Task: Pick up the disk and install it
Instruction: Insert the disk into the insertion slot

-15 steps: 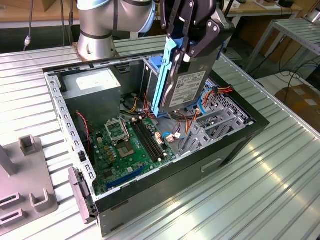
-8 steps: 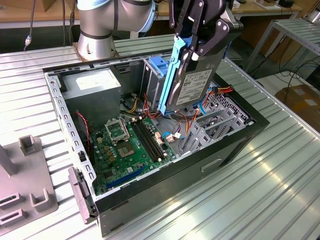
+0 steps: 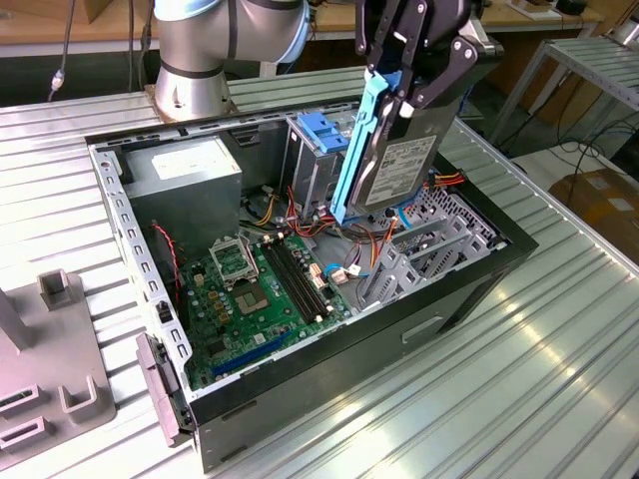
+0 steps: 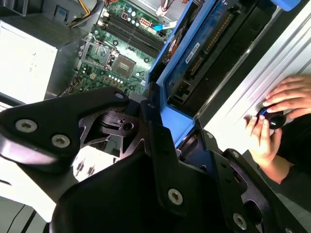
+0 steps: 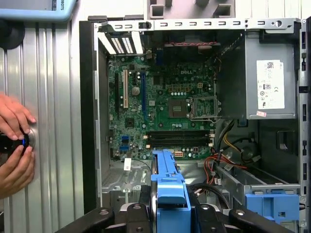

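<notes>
Ribbed metal table (image 3: 519,379), wooden bench (image 3: 30,25) behind

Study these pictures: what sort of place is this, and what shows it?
Probably a robotics lab or workshop: a silver robot arm whose black gripper holds a blue-railed dark grey hard drive over an open black computer case on a ribbed aluminium table.

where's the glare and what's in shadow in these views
Exterior view: bright glare streaks along the ribbed table; the disk clamped in the gripper is evenly lit. Second wrist view: the power supply is blown out white. First wrist view: the motherboard is evenly lit.
</notes>
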`<state>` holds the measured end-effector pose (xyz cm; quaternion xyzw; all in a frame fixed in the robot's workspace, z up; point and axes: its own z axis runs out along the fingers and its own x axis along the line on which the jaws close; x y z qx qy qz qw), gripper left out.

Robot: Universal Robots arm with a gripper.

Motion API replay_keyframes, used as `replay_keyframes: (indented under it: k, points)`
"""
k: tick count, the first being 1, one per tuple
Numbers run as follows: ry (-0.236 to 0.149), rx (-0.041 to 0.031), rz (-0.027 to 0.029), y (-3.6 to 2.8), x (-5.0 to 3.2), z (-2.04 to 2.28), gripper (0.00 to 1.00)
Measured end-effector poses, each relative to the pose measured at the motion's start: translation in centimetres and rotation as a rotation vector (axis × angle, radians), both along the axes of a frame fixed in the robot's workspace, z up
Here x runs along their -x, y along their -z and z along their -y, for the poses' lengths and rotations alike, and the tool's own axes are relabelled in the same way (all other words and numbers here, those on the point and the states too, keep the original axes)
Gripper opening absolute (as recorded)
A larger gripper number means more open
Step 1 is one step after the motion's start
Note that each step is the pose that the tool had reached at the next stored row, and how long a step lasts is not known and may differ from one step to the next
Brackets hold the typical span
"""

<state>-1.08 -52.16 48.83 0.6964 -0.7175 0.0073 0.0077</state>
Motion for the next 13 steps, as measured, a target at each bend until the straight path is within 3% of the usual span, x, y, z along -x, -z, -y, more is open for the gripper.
replay_keyframes:
  k: [9,13]
  points:
    - [0.0,0.0001,0.0,0.0,-0.38,0.0,0.37]
    - [0.0,0.0001,0.0,0.0,-1.24,0.18,0.37]
